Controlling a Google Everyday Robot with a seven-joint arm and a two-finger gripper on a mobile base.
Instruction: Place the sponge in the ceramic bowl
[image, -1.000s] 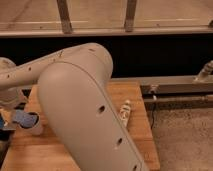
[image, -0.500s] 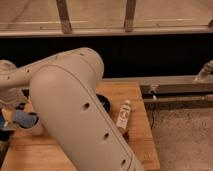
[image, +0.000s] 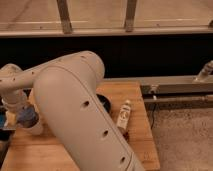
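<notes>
At the left edge of the wooden table (image: 136, 96), your gripper (image: 10, 122) hangs with the blue sponge (image: 25, 116) right at it.
You cannot tell whether it grasps the sponge. The dark ceramic bowl (image: 106, 101) peeks from behind the bulky beige arm (image: 75, 110), apart from the sponge, and a white bottle (image: 123, 116) lies near the bowl.

Claw (image: 21, 120) at wooden table's (image: 137, 97) left edge; bottle (image: 123, 116) beside dark bowl (image: 105, 103)
</notes>
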